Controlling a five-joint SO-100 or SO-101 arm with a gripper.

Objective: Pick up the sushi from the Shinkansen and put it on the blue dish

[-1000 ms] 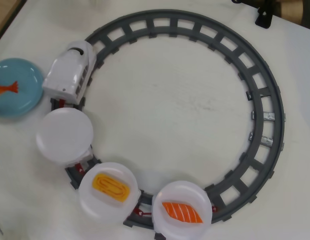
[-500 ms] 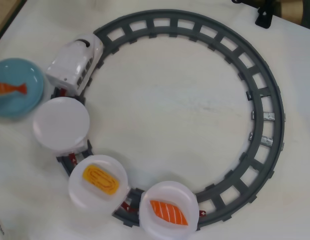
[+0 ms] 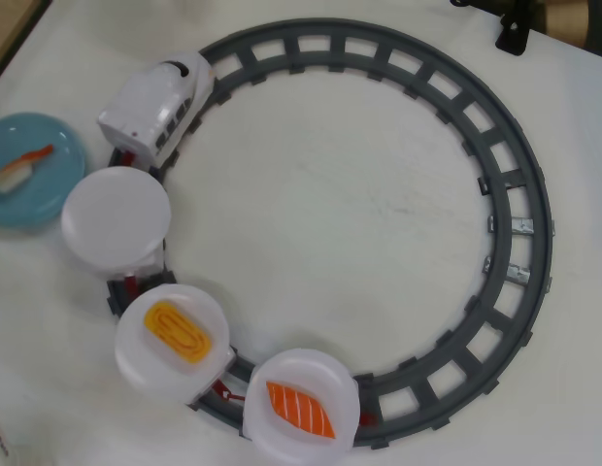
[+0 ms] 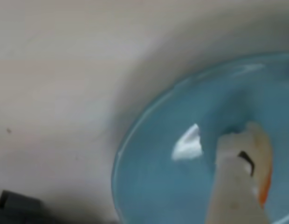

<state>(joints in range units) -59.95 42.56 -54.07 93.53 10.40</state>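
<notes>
The sushi point(image 3: 19, 167) lies on the blue dish point(image 3: 44, 199) at the left edge of the overhead view, tipped so its white rice shows beside the orange topping. Close up in the wrist view, the sushi point(image 4: 242, 177) is a blurred white block with an orange edge on the blue dish point(image 4: 158, 186). The Shinkansen point(image 3: 155, 112) stands on the upper-left curve of the grey track point(image 3: 519, 223), right of the dish. Behind it, its first white plate point(image 3: 115, 218) is bare. No gripper finger shows clearly in either view.
The second car's plate carries a yellow egg piece point(image 3: 175, 330) and the third an orange salmon piece point(image 3: 299, 410). A black clamp point(image 3: 513, 34) sits at the top right. A brown table edge point(image 3: 10, 29) crosses the top-left corner.
The train and its three plates have rolled clockwise along the track. The sushi on the blue dish has tipped from lying flat to showing its white rice.
</notes>
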